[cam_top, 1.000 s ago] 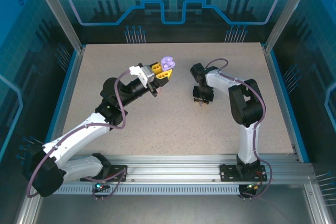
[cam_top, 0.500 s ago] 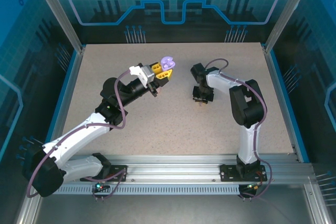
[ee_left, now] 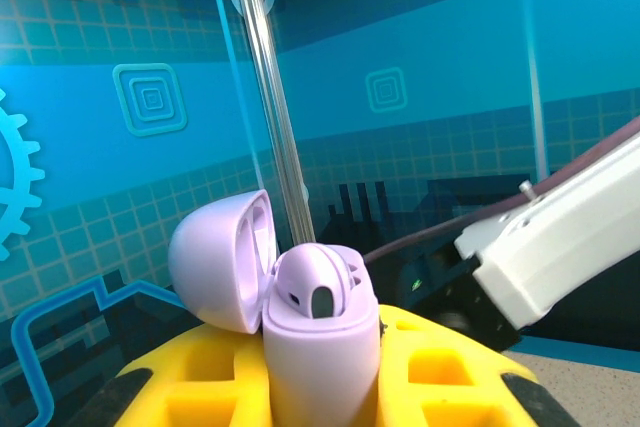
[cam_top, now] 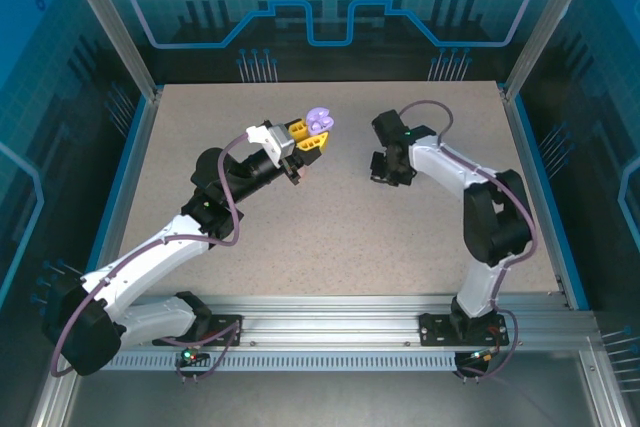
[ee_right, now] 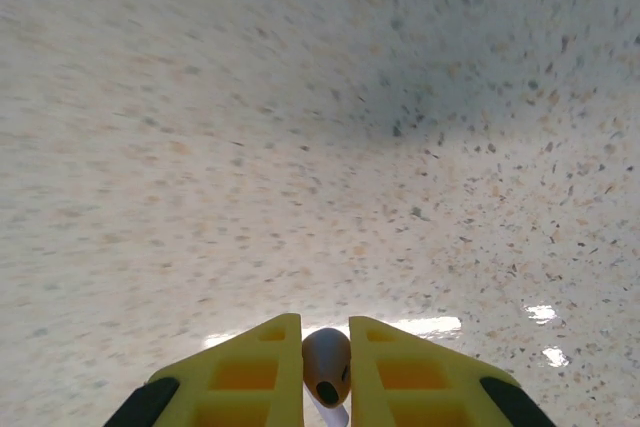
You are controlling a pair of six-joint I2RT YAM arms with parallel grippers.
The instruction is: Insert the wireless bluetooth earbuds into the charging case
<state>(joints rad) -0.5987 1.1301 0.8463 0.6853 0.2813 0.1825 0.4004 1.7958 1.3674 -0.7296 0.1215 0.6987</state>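
Note:
My left gripper [cam_top: 307, 139] holds a lilac charging case [ee_left: 320, 357] upright above the table, its yellow fingers [ee_left: 450, 367] shut on the case's body. The lid [ee_left: 215, 262] is swung open to the left. One purplish-grey earbud [ee_left: 318, 287] sits in the case. In the top view the case [cam_top: 318, 119] shows at the gripper's tip. My right gripper [cam_top: 386, 169] hovers over the table to the right of the case. Its yellow fingers [ee_right: 250, 372] are shut on a second purplish-grey earbud [ee_right: 326, 367], head forward.
The speckled beige table [cam_top: 330, 237] is bounded by blue-patterned opaque walls and metal posts [cam_top: 110, 27]. A white link of the right arm [ee_left: 560, 247] crosses the right side of the left wrist view, close beyond the case.
My right gripper has risen from the table and shifted back and slightly right, carrying the earbud; its elbow has swung right. The left arm and the case have stayed still.

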